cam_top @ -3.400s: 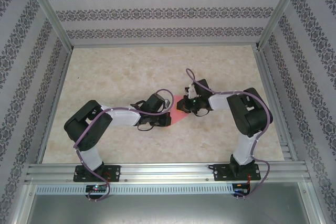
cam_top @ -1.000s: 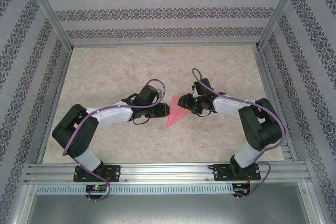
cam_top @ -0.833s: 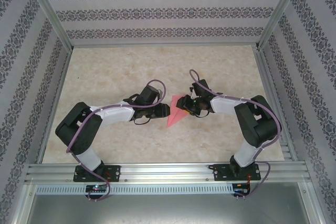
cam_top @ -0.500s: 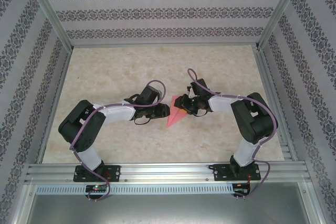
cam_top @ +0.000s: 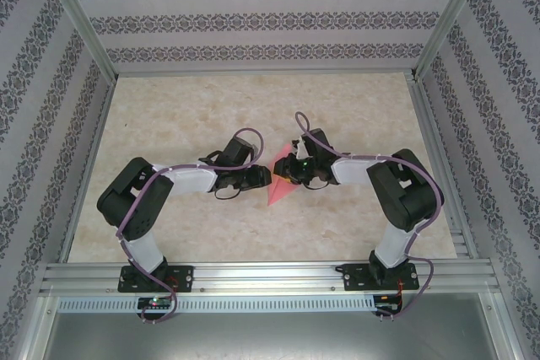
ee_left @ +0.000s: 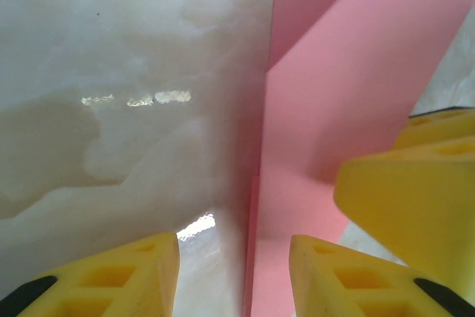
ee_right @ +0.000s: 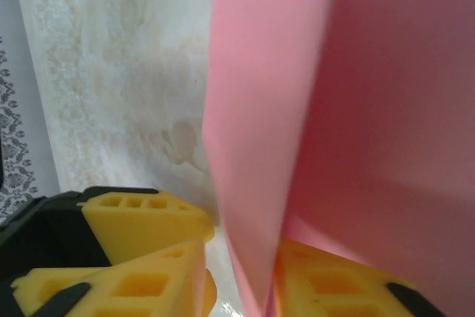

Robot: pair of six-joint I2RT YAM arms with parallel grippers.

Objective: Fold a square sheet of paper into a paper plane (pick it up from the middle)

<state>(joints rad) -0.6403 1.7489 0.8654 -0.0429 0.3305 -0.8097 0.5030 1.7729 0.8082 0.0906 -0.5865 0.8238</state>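
Table (cam_top: 169, 115): pale marbled top; both arms reach in from its near edge and meet around the middle.
Sheet of paper (cam_top: 276, 193): pink, folded into a pointed shape. It lies about mid-table, well apart from every edge, with its tip aimed toward the near edge.
Left gripper (cam_top: 264, 176): low at the paper's left side, just beside it.
Left jaws: clearly apart, holding nothing. In the left wrist view bare table shows between the yellow fingers (ee_left: 111, 280). The paper's straight edge runs up through that gap, and the finger on the view's right sits over pink.
Right gripper (cam_top: 288, 173): at the paper's far-right part, facing the left gripper across the paper.
Right jaws: only a narrow gap. In the right wrist view a raised fold of the paper stands between the fingers (ee_right: 141, 257), against the right-hand one and just beside the left-hand one. I cannot tell whether they actually pinch it.
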